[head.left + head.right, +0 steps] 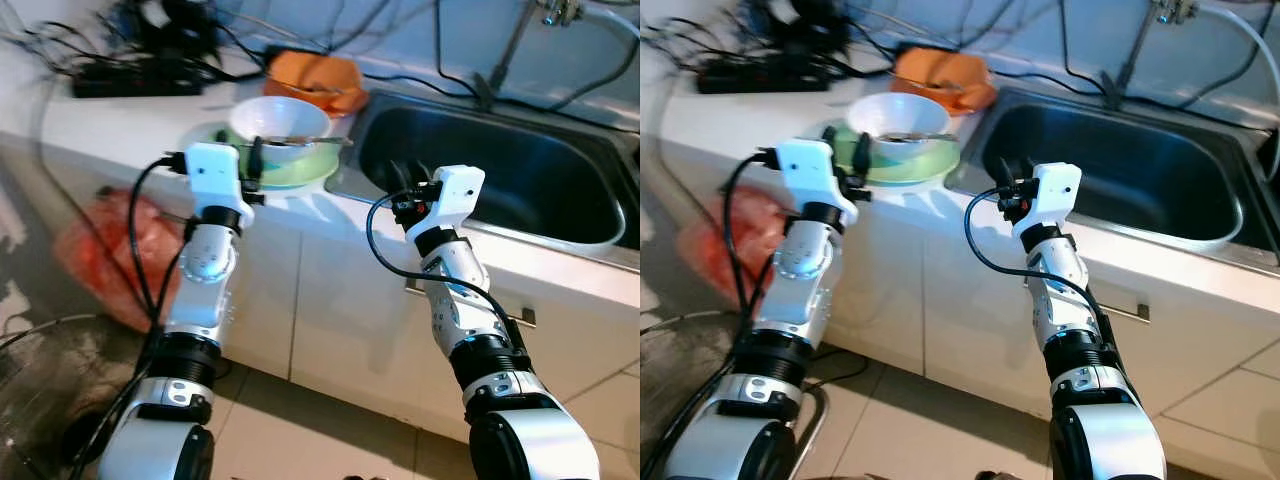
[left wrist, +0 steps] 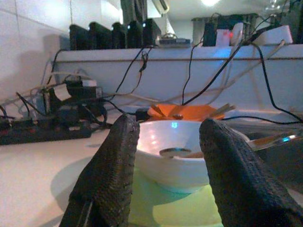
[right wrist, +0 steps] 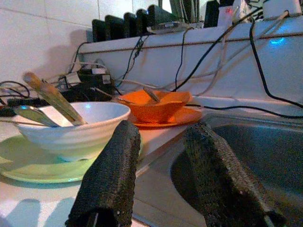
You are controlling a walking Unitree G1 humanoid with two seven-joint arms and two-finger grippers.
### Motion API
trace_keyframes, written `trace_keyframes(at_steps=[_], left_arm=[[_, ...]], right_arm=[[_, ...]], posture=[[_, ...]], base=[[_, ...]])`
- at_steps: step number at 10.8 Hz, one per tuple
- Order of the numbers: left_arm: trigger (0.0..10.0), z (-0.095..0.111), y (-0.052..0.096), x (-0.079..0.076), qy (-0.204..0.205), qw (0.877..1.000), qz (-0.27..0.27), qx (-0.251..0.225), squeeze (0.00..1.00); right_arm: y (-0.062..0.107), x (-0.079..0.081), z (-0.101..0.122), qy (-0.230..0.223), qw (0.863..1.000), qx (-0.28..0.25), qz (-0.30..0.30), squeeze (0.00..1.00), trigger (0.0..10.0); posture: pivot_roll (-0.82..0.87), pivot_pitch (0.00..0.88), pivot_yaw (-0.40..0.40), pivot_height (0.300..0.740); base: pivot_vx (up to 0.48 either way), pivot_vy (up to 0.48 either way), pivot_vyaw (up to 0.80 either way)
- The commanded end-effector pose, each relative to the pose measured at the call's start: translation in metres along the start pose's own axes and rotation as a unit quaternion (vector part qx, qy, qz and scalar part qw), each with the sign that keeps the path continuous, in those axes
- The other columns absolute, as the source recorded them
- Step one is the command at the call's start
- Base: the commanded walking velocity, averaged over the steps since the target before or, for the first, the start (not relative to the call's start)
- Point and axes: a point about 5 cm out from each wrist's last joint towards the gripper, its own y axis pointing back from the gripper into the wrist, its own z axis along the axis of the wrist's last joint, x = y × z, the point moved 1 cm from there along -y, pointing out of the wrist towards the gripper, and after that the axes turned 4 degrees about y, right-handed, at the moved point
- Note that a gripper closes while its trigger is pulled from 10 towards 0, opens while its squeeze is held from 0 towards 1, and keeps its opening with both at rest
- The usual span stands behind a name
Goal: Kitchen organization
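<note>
Closest to you are the two silver arms, raised side by side in front of the white surface (image 1: 120, 125). The left gripper (image 2: 165, 175) sits at the surface's front edge and looks straight at the white ceramic bowl (image 1: 279, 125), which stands on a pale green round plate (image 1: 300, 172) just ahead of its jaws. Those jaws are spread wide and hold nothing; in the left wrist view the bowl sits framed between the two black fingers (image 2: 111, 175), not yet touched.

A metal spoon (image 3: 33, 115) and a wooden-handled utensil (image 3: 52, 97) lie in the bowl, their handles slanting out over its rim (mind them if you close on it). Behind the bowl sits an orange dish (image 1: 318, 80) on the same surface.

The right gripper (image 3: 158, 179) hovers at the near rim of the stainless steel sink (image 1: 500, 170), jaws likewise released and empty, with the bowl off to its left.

So the left arm is the nearer one: I judge your next move to be a short straight reach forward onto the bowl's near wall.
</note>
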Motion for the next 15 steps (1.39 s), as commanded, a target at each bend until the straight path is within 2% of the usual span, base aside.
trace_keyframes(at_steps=[1, 3, 5, 7, 10, 15], left_arm=[[10.0, 0.003, -0.001, -0.003, -0.003, 1.000, -0.008, -0.008, 0.00], [10.0, 0.017, -0.004, -0.003, -0.019, 0.999, -0.012, -0.038, 0.00], [10.0, 0.024, -0.003, -0.021, -0.061, 0.994, -0.076, -0.051, 0.00], [10.0, 0.021, 0.000, -0.032, -0.073, 0.991, -0.102, -0.047, 0.00], [10.0, 0.023, 0.001, -0.031, -0.080, 0.990, -0.106, -0.050, 0.00], [10.0, 0.025, 0.002, -0.033, -0.089, 0.988, -0.114, -0.052, 0.00]], right_arm=[[-0.001, -0.005, 0.004, 0.002, 1.000, -0.005, -0.006, 0.00, 10.0], [-0.001, -0.006, 0.004, 0.000, 1.000, -0.008, -0.010, 0.00, 10.0], [-0.001, -0.006, 0.002, -0.008, 1.000, -0.001, -0.009, 0.00, 10.0], [-0.001, -0.005, 0.002, -0.009, 1.000, 0.002, -0.008, 0.00, 10.0], [-0.001, -0.006, 0.000, -0.010, 1.000, 0.006, -0.009, 0.00, 10.0], [0.000, -0.007, 0.002, -0.006, 1.000, -0.004, -0.012, 0.00, 10.0]], posture=[[0.04, 0.030, -0.043, 0.740], [0.04, 0.031, -0.043, 0.740], [0.04, 0.031, -0.044, 0.740], [0.04, 0.031, -0.045, 0.740], [0.05, 0.031, -0.044, 0.740], [0.05, 0.032, -0.043, 0.740]], base=[[0.000, 0.000, 0.00], [0.000, 0.000, 0.00], [0.000, 0.000, -0.40], [0.000, 0.000, -0.80], [0.000, 0.000, -0.80], [0.000, 0.000, 0.00]])
